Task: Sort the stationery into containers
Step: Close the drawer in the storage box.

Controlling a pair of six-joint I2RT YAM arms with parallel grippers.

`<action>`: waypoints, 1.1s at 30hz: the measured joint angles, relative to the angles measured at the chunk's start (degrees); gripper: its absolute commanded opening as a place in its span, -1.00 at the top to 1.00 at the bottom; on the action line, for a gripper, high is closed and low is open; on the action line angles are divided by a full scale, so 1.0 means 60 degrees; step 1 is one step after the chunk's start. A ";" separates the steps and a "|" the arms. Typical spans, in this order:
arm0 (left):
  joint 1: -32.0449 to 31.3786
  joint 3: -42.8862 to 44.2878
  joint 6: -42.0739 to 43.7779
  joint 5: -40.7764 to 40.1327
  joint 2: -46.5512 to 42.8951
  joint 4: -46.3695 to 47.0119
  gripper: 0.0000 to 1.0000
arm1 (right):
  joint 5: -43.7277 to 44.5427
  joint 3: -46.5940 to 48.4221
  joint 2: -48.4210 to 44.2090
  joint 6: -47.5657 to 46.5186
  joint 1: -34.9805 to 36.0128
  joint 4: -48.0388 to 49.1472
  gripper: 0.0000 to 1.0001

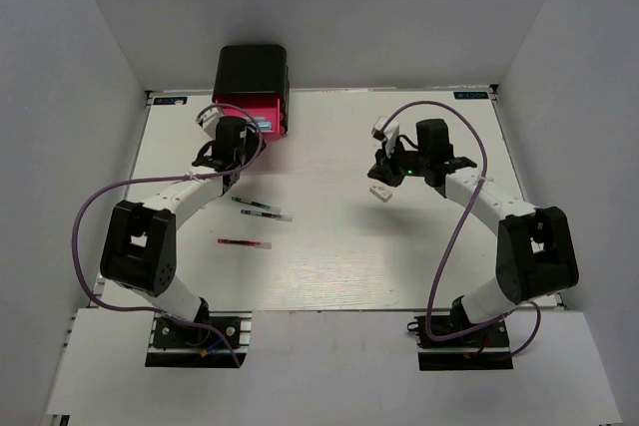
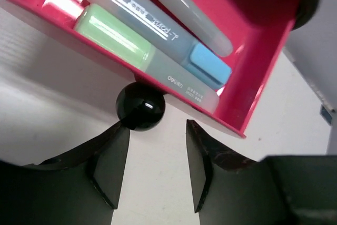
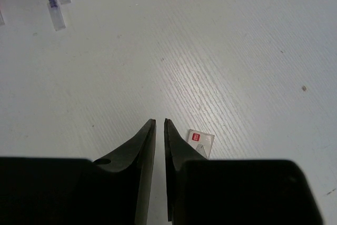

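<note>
White table point(image 1: 399, 246), left gripper point(image 2: 157, 125) half-open before knob point(image 2: 140, 105)

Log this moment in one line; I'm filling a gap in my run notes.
left gripper: open at knob | drawer: open, highlighters inside | right gripper: nearly shut, empty, near eraser

Pink drawer point(image 2: 263, 77) pulled open, green bar point(image 2: 116, 35) and blue bar point(image 2: 158, 25) lying inside. Red pen point(image 1: 244, 242), two dark pens point(image 1: 268, 213) and white eraser point(image 1: 379, 192) loose outside.
</note>
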 measured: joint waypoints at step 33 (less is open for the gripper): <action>0.0652 0.3246 0.0157 -0.0106 0.2080 0.0925 -0.23 | -0.0066 -0.0240 -0.0018 -0.0142 -0.0321 0.0138 0.59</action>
